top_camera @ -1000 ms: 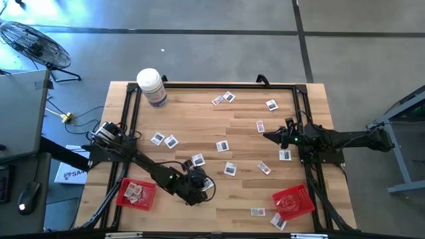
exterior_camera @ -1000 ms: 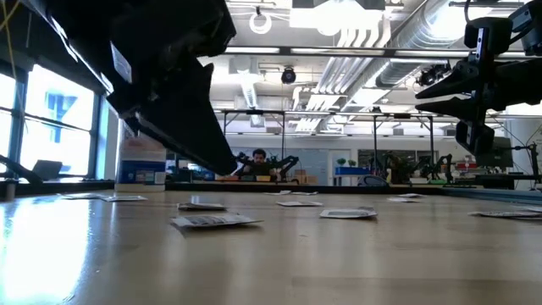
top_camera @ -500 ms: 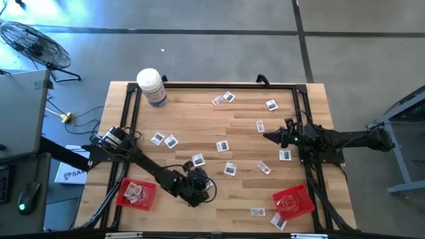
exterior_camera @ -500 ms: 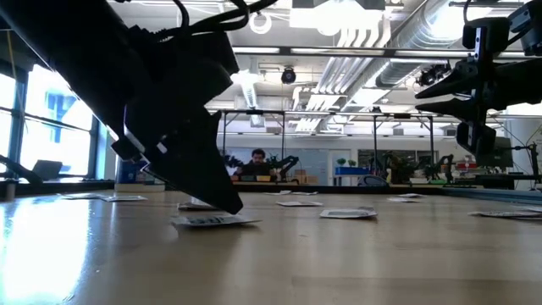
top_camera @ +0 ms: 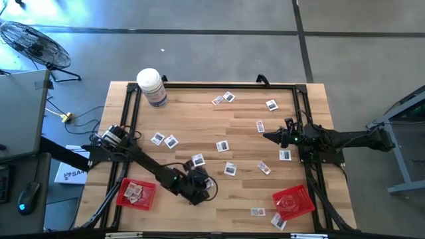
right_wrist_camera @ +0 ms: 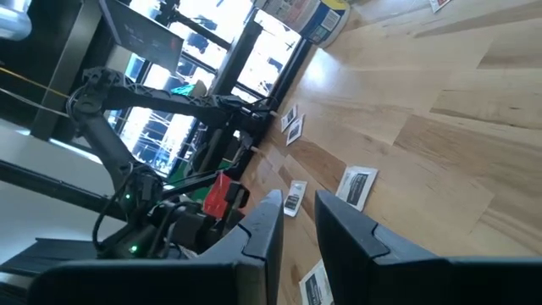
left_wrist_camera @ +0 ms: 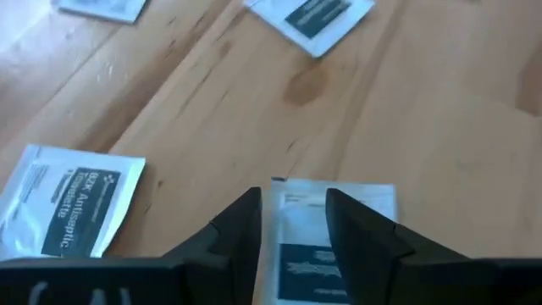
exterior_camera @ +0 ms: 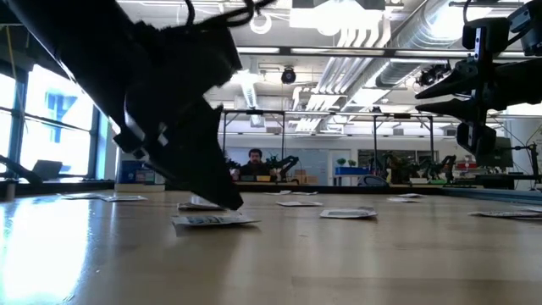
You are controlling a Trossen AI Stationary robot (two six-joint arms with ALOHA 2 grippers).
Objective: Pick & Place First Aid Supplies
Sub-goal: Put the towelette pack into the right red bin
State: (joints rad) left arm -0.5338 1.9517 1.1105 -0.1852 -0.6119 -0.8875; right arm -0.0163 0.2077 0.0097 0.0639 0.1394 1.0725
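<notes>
Left wrist view shows the left gripper (left_wrist_camera: 292, 222), now lowered with fingers parted astride a packet (left_wrist_camera: 330, 246) lying on the table (left_wrist_camera: 440, 110), ready to close, while the right gripper (top_camera: 269, 136) hovers idle, fingers slightly apart and empty.

The desk (top_camera: 199, 126) is pale wood in banded planks, edged by a black frame (top_camera: 130, 113). The packets (top_camera: 223, 146) are white with dark grey and red print. Both trays (top_camera: 136, 193) are red. The bottle (top_camera: 152, 87) is white, its label blue and grey. Both arms (top_camera: 143, 162) are black, and the floor (top_camera: 199, 46) is grey
</notes>
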